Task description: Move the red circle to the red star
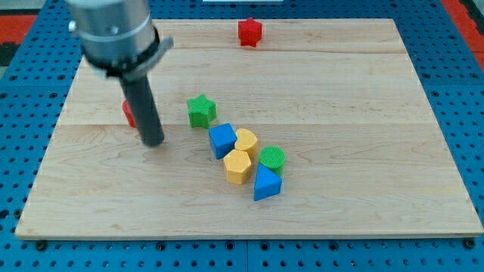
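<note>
One red circle behind my tip.

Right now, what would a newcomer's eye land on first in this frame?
First the big dark rod at the view's upper left, my tip planted just right of the red circle, which it mostly hides. Next, the tight cluster at centre: green star, blue block, two yellow blocks, green circle and blue triangle. Last, the red star, alone at the top edge.
</note>
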Robot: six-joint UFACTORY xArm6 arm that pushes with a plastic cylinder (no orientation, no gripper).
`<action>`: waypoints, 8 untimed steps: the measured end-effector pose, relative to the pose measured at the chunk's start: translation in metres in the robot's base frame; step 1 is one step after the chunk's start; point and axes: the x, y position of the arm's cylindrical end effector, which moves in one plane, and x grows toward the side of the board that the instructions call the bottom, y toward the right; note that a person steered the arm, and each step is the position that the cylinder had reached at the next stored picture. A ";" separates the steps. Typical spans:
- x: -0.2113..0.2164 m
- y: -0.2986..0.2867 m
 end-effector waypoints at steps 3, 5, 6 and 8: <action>-0.115 -0.034; -0.122 0.022; -0.121 0.057; -0.123 0.126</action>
